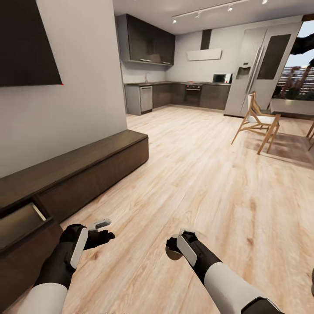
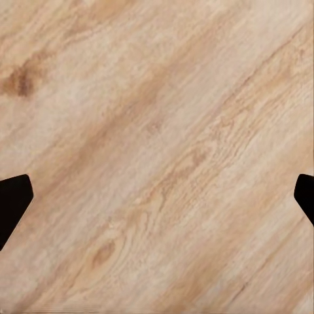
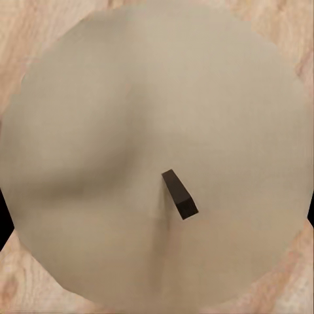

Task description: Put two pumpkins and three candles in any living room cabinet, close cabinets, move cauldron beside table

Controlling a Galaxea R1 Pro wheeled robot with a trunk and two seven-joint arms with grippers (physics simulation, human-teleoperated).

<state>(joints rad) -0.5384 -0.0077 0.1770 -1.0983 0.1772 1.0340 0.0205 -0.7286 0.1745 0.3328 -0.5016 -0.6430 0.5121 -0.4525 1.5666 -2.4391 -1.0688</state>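
One candle point(image 3: 150, 163) fills the right wrist view, its beige-grey top face and short dark wick seen end-on, with wooden floor point(image 1: 209, 183) showing past its rim. In the head view the right hand point(image 1: 175, 247) is closed around that candle, which peeks out as a rounded beige shape below the fingers. The left hand point(image 1: 101, 230) hangs open and empty, its two dark fingertips point(image 2: 13, 203) wide apart at the edges of the left wrist view with bare floorboards between them.

Along the wall to the robot's left runs the cabinet point(image 1: 87, 161), low, long and dark brown. Its nearest compartment is a drawer, pulled straight out near the left arm, and what lies inside is too dark to tell. Farther off are grey kitchen units, a fridge and a wooden chair point(image 1: 258, 120).

My judgement is that the candle is being carried to that open compartment. The risks lie mostly in the approach: the opening sits low and off to the side, so the right arm must reach across, and the candle could knock the drawer's front panel or the cabinet's edge and slip from the grip. A stubby round candle released on its side may roll about inside before the compartment is shut. The idle left arm, just beside the panel, could also bump it.
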